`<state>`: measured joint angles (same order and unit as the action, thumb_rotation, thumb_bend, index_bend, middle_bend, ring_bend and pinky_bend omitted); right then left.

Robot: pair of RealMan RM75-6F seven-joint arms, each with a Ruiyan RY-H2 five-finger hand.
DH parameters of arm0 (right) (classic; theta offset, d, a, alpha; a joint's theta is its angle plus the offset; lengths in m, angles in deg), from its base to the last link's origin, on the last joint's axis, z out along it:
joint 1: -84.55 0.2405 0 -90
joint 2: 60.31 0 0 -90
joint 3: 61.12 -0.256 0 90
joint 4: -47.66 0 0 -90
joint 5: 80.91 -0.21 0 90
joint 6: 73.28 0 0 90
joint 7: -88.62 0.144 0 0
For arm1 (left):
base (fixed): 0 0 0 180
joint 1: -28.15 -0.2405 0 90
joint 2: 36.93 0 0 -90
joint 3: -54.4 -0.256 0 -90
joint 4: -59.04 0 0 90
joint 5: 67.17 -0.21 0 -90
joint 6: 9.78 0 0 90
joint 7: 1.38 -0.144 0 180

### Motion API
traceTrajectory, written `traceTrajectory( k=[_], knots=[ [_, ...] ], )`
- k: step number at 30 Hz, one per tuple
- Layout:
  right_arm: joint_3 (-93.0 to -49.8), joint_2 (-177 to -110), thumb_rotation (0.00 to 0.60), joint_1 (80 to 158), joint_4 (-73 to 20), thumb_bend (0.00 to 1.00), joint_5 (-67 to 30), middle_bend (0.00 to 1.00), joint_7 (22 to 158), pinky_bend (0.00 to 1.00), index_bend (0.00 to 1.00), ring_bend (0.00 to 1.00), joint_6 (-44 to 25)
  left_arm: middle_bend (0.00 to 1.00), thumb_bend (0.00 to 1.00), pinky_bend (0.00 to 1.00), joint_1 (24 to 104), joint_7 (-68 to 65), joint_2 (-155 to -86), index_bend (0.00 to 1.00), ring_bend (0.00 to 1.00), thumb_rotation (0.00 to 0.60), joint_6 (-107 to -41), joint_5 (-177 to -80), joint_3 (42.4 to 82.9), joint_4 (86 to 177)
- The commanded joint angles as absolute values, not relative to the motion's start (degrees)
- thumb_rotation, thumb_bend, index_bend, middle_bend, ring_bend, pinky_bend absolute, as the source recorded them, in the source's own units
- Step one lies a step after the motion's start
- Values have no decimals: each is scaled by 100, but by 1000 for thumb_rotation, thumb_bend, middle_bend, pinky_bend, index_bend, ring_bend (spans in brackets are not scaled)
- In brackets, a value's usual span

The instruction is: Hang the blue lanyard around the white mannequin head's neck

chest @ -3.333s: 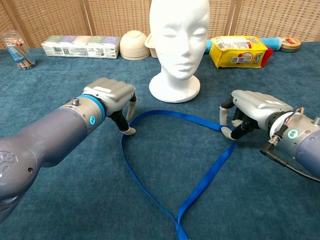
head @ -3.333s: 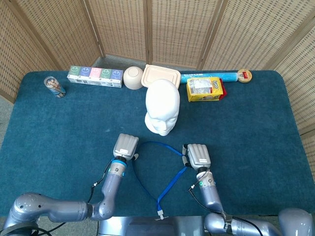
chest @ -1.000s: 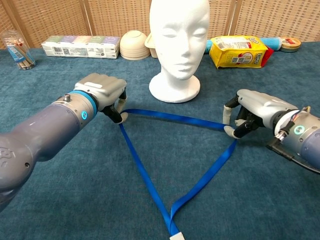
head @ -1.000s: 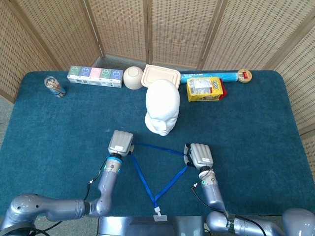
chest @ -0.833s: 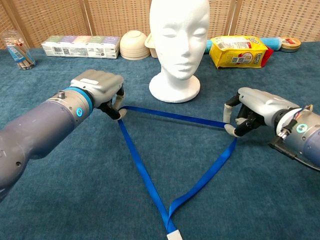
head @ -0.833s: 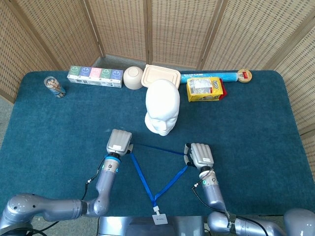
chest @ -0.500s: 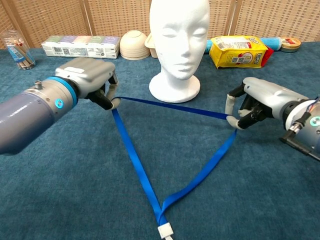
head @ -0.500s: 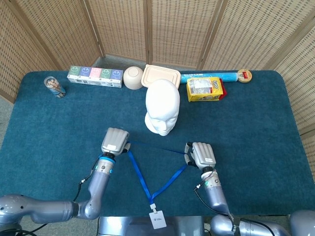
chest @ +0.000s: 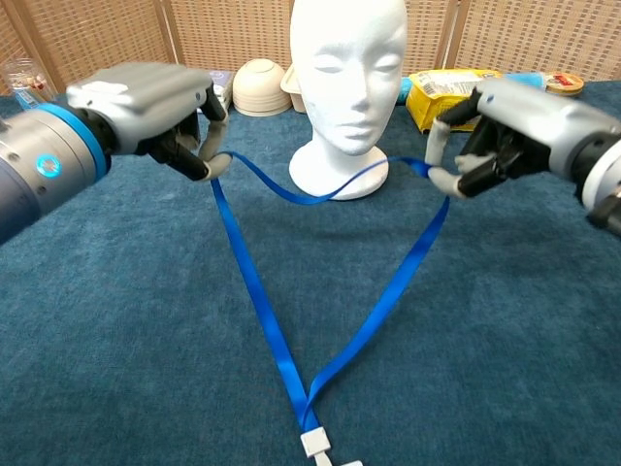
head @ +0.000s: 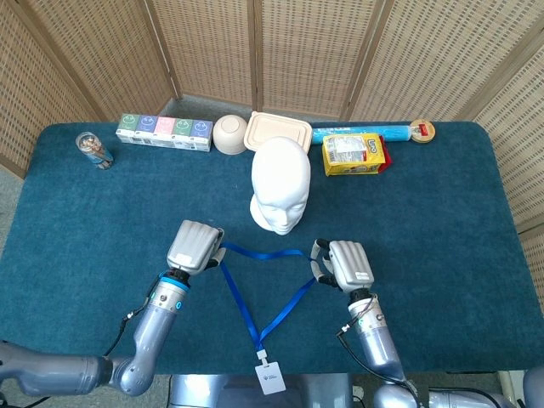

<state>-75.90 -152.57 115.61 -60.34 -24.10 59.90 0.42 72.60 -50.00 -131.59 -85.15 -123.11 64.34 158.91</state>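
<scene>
Both hands pinch the blue lanyard (chest: 291,359): left hand (chest: 155,107), right hand (chest: 505,121). Loop raised just near of the mannequin head (chest: 347,58); not over it yet.

The table holds one mannequin head (head: 280,195), one lanyard (head: 259,297), one bowl (head: 229,133), one lidded container (head: 278,132), one yellow bag (head: 354,154), one blue roll (head: 360,133), one tape roll (head: 422,130), one glass (head: 93,150) and one long box (head: 164,132). Two hands (head: 195,246) (head: 349,265) show.
</scene>
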Motion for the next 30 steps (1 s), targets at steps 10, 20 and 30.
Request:
traceTrajectory(
  k=[10, 20, 30],
  knots=[
    [-8027, -14564, 600, 11654, -6926, 528, -2464, 1000, 5921, 1000, 709, 1000, 178, 1000, 440, 1000, 7320, -5068, -12510, 711, 1000, 482, -8666, -12488, 6862, 16973],
    [-8398, -14070, 600, 11797, -7429, 527, -2664, 1000, 6017, 1000, 710, 1000, 172, 1000, 439, 1000, 7446, -5046, -12215, 711, 1000, 483, -8751, -12388, 7268, 17429],
    [-8851, -13593, 600, 12027, -7595, 528, -3028, 1000, 6346, 1000, 712, 1000, -76, 1000, 440, 1000, 7566, -4996, -11842, 712, 1000, 482, -8814, -12082, 7701, 17645]
  ],
)
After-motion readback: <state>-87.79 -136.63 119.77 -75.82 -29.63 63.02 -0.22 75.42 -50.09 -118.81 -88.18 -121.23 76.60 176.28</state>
